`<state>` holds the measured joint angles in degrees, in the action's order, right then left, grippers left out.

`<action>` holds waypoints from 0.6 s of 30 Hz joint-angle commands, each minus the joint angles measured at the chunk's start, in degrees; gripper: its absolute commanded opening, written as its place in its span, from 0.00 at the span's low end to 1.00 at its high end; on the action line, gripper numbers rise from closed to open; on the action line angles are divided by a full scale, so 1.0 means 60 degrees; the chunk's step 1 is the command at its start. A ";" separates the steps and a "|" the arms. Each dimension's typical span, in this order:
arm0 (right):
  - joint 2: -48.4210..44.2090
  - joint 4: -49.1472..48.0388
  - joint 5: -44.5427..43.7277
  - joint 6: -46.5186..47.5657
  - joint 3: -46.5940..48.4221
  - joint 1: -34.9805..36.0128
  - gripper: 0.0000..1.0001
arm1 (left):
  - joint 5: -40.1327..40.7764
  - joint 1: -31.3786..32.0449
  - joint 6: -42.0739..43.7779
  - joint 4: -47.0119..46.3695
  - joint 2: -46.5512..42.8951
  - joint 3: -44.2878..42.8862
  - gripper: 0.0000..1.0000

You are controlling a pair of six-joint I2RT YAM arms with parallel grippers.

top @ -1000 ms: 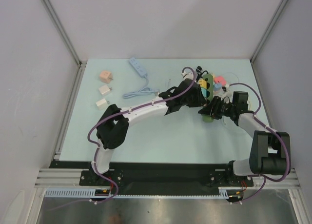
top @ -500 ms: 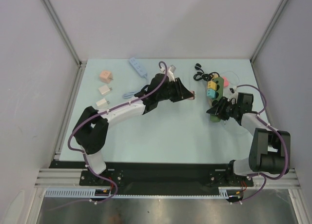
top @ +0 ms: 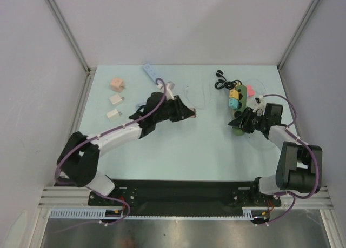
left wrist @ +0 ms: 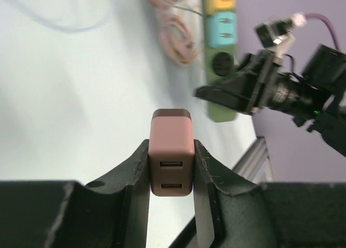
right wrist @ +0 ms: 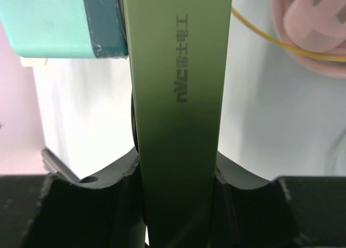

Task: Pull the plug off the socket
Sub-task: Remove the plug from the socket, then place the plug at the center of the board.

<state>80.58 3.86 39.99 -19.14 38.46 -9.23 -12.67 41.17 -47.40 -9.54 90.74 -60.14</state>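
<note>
Green power strip lies on the right side of the pale tabletop.

**Top external**
- The right gripper is at the strip's near end.
- The left gripper is mid-table, well apart from the strip. Its load is too small to identify from here.
- A yellow plug and a teal plug sit in the strip.
- Three loose chargers lie far left, and a blue power strip lies at the back.

**Left wrist**
- This view settles the load: the left gripper is clamped on a brownish-pink USB charger plug, one finger on each flank and its two ports facing the camera.
- It hangs over bare tabletop, free of the strip.
- A vacant round socket shows below the teal plug, which the overhead view also shows.
- Judgement: the pull is done and what remains is putting the plug down. I'd lower it squarely onto open surface before releasing, away from the pink cable coil, and hold the grip firm until it touches.

**Right wrist**
- The right gripper is closed across the strip's narrow body, with printed lettering legible only in this view.
- Contact on both sides is plain here and only implied from above.
- Judgement: it should brace the strip until the plug is set down.
</note>
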 commanded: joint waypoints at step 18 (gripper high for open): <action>0.0165 -0.1126 0.3516 0.0743 0.0314 -0.0365 0.00 | 0.0354 -0.6154 -0.0596 -0.1764 -0.4182 0.6317 0.00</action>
<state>82.30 2.68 56.31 -16.62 38.35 -11.16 -9.67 7.92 -48.82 -15.27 64.97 -22.87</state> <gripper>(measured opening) 0.403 0.356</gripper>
